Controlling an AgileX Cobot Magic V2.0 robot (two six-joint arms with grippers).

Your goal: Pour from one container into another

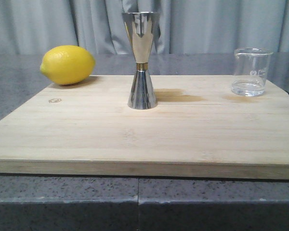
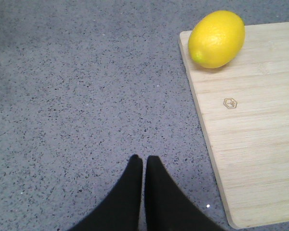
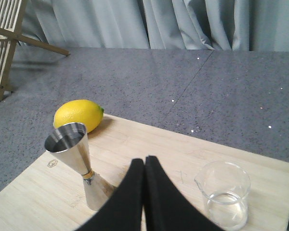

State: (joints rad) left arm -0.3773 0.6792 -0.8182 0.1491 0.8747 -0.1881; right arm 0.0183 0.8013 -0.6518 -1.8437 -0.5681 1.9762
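The clear glass beaker [image 1: 250, 71] stands upright at the back right of the wooden board [image 1: 135, 139], with a little clear liquid in its bottom. The steel jigger [image 1: 141, 60] with a gold waist band stands upright near the board's back middle. In the right wrist view the beaker [image 3: 225, 196] and the jigger [image 3: 79, 161] flank my right gripper [image 3: 144, 160], which is shut and empty, apart from both. My left gripper [image 2: 143, 158] is shut and empty over the grey counter, off the board's left edge. Neither gripper shows in the front view.
A yellow lemon [image 1: 67, 64] lies at the board's back left corner. Shadows mark the board between jigger and beaker. A wooden rack [image 3: 5, 38] stands on the counter beyond the board. Grey curtains hang behind.
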